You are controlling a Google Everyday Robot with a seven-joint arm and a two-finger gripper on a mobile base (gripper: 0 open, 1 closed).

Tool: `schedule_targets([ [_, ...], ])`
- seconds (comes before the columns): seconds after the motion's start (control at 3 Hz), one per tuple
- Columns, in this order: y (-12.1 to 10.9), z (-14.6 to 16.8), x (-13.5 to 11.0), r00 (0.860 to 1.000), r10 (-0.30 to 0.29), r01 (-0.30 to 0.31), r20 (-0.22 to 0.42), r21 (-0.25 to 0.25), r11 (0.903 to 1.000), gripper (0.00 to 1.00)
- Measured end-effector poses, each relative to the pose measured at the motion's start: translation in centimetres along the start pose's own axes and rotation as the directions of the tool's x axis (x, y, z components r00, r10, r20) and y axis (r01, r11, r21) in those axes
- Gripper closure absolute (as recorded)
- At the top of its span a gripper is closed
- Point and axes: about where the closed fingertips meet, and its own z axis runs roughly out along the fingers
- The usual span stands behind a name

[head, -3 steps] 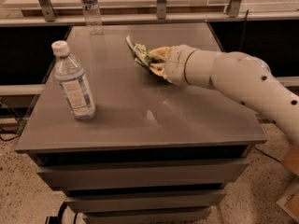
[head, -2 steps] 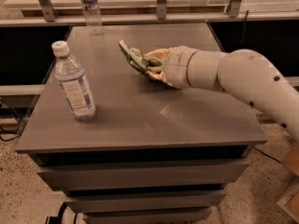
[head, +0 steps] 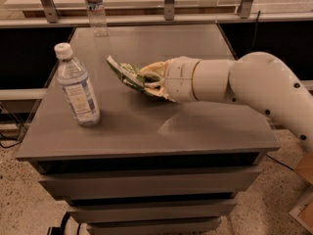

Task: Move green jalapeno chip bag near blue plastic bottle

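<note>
- spanning most of the view, the grey table [head: 146, 131] carries the same things as a second ago; only the arm and what it holds have shifted over it.
- the white arm [head: 264, 82] reaches in from the right and has swung leftward and a little toward the table's front edge, so its wrist now sits over the middle of the top.
- the blue plastic bottle [head: 77, 89] stands upright on the left side, in the same spot as before; it has not been touched.
- the gripper [head: 146, 80] is low over the table, right of the bottle, its claw clamped on one end of the bag.
- the green jalapeno chip bag [head: 123, 72] sticks out leftward from the claw, tilted, its free end pointing at the bottle's neck; it has come clearly closer but a gap remains.
- the second clear bottle [head: 94, 6] at the back edge has stayed put and plays no part.
- judgement: the carry looks mostly done; a short further move left, then a set-down and release beside the bottle, should finish it.
</note>
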Motion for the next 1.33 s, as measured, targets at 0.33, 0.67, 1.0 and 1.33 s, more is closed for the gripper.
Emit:
schedule_targets([
  [0.33, 1.4, 0.4, -1.5, 0.999, -0.021, 0.023, 0.037, -0.043, 0.9988, 0.82],
  [0.67, 2.1, 0.7, -2.6, 0.998, -0.033, 0.038, 0.062, -0.068, 0.997, 0.59],
  [1.0, 2.7, 1.1, -3.1, 0.997, -0.039, 0.045, 0.07, -0.083, 0.9955, 0.35],
  [1.33, 2.9, 1.4, -3.3, 0.997, -0.038, 0.044, 0.065, -0.087, 0.9953, 0.13],
])
